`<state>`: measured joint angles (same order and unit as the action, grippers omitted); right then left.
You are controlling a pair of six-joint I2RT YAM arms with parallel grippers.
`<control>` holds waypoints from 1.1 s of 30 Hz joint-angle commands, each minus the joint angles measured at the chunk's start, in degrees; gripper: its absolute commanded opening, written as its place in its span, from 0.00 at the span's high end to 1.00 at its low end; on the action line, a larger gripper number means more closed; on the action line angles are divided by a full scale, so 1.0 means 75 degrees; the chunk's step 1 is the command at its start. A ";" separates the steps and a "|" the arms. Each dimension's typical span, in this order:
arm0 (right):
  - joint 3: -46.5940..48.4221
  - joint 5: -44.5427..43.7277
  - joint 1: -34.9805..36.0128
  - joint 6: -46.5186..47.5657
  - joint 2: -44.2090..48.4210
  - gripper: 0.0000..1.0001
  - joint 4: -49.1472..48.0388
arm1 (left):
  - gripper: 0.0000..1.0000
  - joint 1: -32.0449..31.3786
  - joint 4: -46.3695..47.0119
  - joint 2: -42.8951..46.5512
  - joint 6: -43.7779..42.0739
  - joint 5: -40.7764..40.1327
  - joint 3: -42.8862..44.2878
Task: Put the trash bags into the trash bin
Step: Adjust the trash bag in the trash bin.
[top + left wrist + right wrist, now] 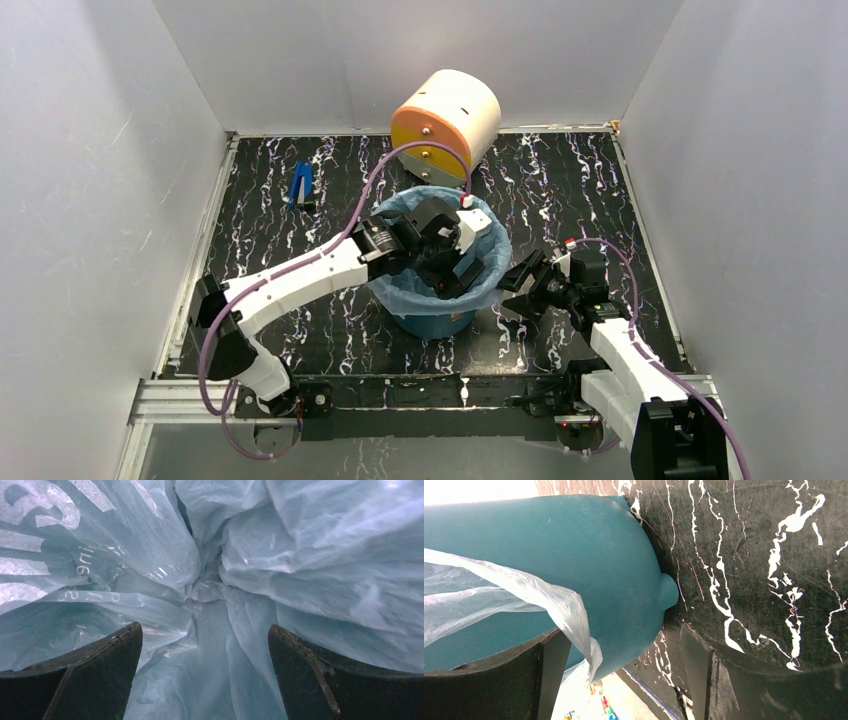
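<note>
The teal trash bin (432, 322) stands mid-table, lined by the light-blue trash bag (415, 199), whose edge is folded out over the rim. My left gripper (452, 268) reaches down inside the bin. In the left wrist view it is open (205, 642), with crinkled bag plastic (300, 545) all around and nothing between the fingers (100, 670). My right gripper (513, 285) is low beside the bin's right wall. It is open (624, 647) against the teal wall (574, 550), and a loose flap of bag (551, 597) hangs by its left finger (549, 675).
A cream-and-orange drum (446, 118) lies on its side at the back, just behind the bin. A small blue object (300, 185) lies at the back left. Grey walls close in the black marbled table (580, 180) on three sides.
</note>
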<state>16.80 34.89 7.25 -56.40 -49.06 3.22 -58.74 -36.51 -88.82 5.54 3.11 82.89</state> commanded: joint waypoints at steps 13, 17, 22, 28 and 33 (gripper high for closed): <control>-0.0035 0.0393 -0.0016 0.0184 -0.0282 0.12 -0.0593 | 0.07 -0.0090 0.0763 -0.0367 -0.0031 -0.0123 -0.1647; -0.0036 0.0471 -0.0016 0.0230 -0.0340 0.11 -0.0597 | 0.06 -0.0078 0.1191 -0.0525 0.0109 -0.0090 -0.2172; -0.0135 0.0556 -0.0006 0.0324 -0.0380 0.11 -0.0486 | 0.06 -0.0078 0.1247 -0.0984 0.0213 -0.0055 -0.2292; -0.0115 0.0412 -0.0016 0.0374 -0.0250 0.10 -0.0070 | 0.06 -0.0067 0.1067 -0.1392 0.0316 -0.0208 -0.2421; 0.0117 0.0438 -0.0016 0.0531 -0.0096 0.10 0.0241 | 0.07 -0.0066 0.0995 -0.1590 0.0402 -0.0267 -0.2648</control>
<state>15.92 37.50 7.25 -54.43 -51.16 3.38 -59.07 -27.88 -99.63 7.53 1.93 65.87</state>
